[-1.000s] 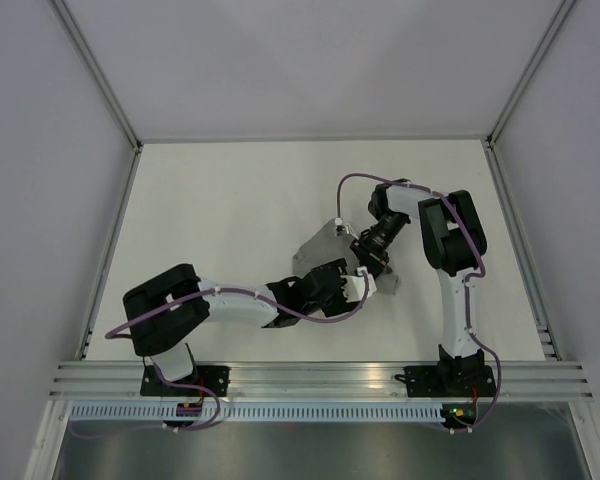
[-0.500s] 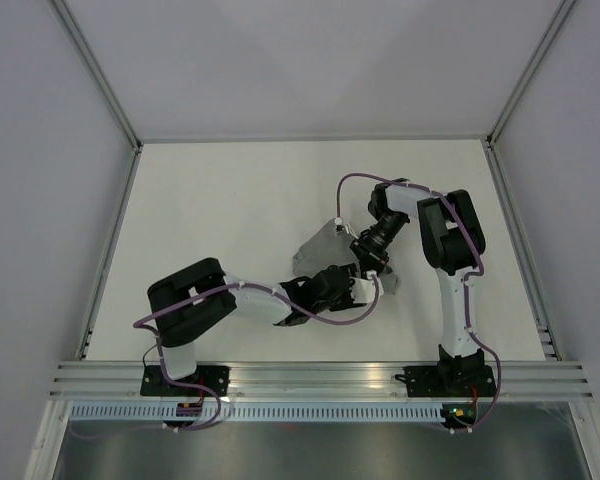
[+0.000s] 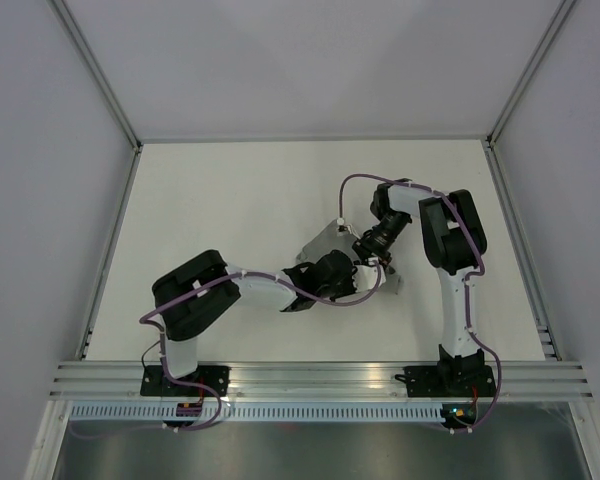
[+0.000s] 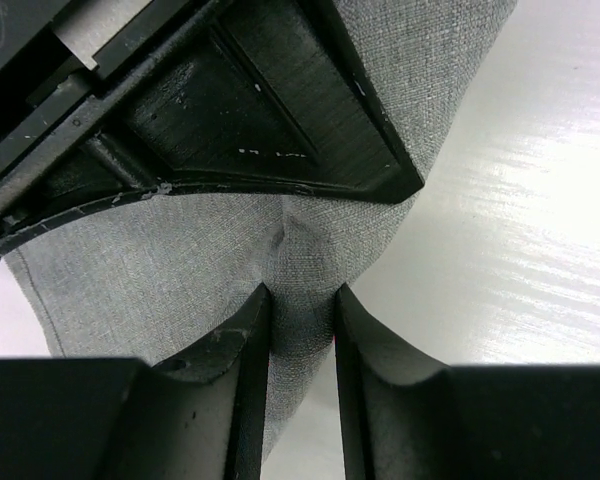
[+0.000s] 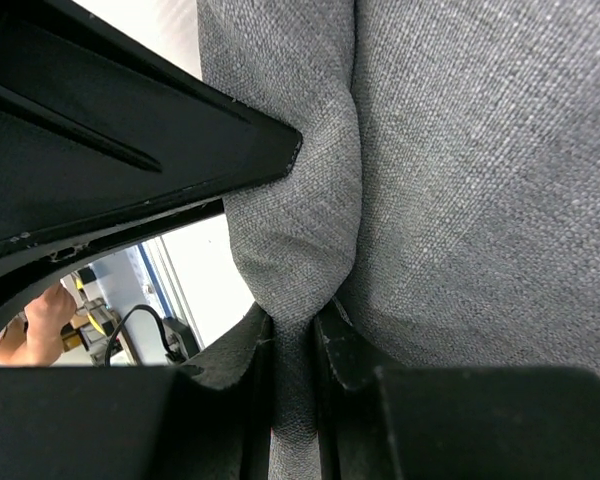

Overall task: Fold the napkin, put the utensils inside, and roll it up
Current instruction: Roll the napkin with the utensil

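The grey napkin (image 3: pixel 317 245) is bunched up mid-table between both grippers, mostly covered by them from above. In the left wrist view a ridge of the napkin (image 4: pixel 160 270) runs between the fingers of my left gripper (image 4: pixel 301 305), which is shut on it at the tips. My right gripper (image 5: pixel 295 325) is shut on another fold of the napkin (image 5: pixel 480 180). From above, the left gripper (image 3: pixel 346 272) and the right gripper (image 3: pixel 366 252) nearly touch. The utensils are out of view.
The white table (image 3: pixel 220 200) is bounded by grey walls and metal posts, with an aluminium rail (image 3: pixel 320 375) along the near edge. Each wrist view shows the other gripper's black body close by. A person's hand and cables (image 5: pixel 50 320) show beyond the table.
My left arm has reached right and forward to the napkin, and its jaws have closed from wide open onto a fold. The right gripper has held its grip almost in place.
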You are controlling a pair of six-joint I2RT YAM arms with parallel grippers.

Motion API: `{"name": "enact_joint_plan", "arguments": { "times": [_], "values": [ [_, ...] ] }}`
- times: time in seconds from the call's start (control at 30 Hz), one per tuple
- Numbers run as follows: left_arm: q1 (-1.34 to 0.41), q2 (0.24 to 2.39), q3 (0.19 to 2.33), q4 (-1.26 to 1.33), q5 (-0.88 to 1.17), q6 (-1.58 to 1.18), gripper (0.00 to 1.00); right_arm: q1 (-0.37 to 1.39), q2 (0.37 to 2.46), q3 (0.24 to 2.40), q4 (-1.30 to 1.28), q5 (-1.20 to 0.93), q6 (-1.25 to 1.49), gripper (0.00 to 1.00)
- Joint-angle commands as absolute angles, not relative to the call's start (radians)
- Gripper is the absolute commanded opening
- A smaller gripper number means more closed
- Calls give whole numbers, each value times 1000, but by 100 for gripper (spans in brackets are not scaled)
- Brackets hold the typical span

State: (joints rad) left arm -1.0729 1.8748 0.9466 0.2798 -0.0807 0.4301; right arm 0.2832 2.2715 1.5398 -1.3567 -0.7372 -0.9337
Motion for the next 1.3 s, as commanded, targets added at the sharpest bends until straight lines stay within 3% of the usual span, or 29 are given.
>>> {"name": "enact_joint_plan", "arguments": {
  "times": [0.0,0.13,0.33,0.6,0.87,1.27],
  "values": [
    [-1059,1954,976,180,86,316,9,287,2275,1496,-1178,-598,-953,25],
    [-1026,1986,1006,115,172,281,5,287,2214,1454,-1140,-623,-931,44],
    [-963,2011,1048,28,307,235,5,278,2076,1393,-1028,-632,-825,55],
    [-893,2054,1104,-61,455,196,5,213,1892,1309,-757,-574,-606,59],
    [-833,2097,1158,-117,584,167,5,129,1809,1263,-684,-655,-569,61],
    [-759,2242,1342,-311,747,146,6,44,1550,1030,-574,-773,-736,62]
  ]
}}
